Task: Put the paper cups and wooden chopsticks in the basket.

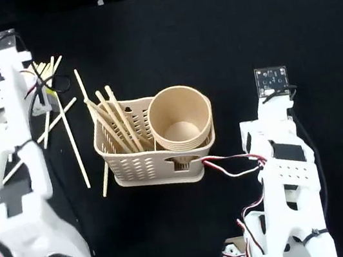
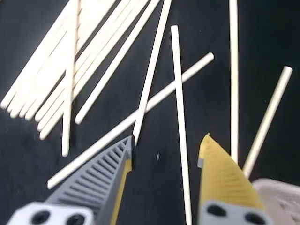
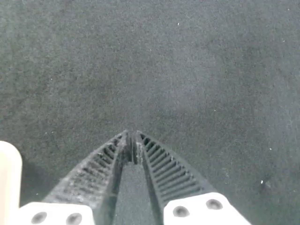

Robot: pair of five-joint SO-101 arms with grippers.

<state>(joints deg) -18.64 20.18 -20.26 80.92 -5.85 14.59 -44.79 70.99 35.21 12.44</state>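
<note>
A cream slotted basket (image 1: 151, 164) stands mid-table. Stacked paper cups (image 1: 180, 124) sit in its right half and several wooden chopsticks (image 1: 117, 121) lean in its left half. More loose chopsticks (image 1: 72, 141) lie on the black cloth to the basket's left. My left gripper (image 2: 168, 138) hovers open just above these loose chopsticks (image 2: 93, 61), and one chopstick (image 2: 179, 108) runs between its grey and yellow fingers. In the high view the left gripper (image 1: 48, 92) is at the far left of the table. My right gripper (image 3: 131, 137) is shut and empty over bare cloth, right of the basket.
The right arm (image 1: 286, 169) stands to the right of the basket, with a red and white cable (image 1: 229, 165) running beside the basket's corner. A corner of the basket (image 2: 281, 197) shows close to the left gripper. A black cloth (image 1: 209, 38) covers the table.
</note>
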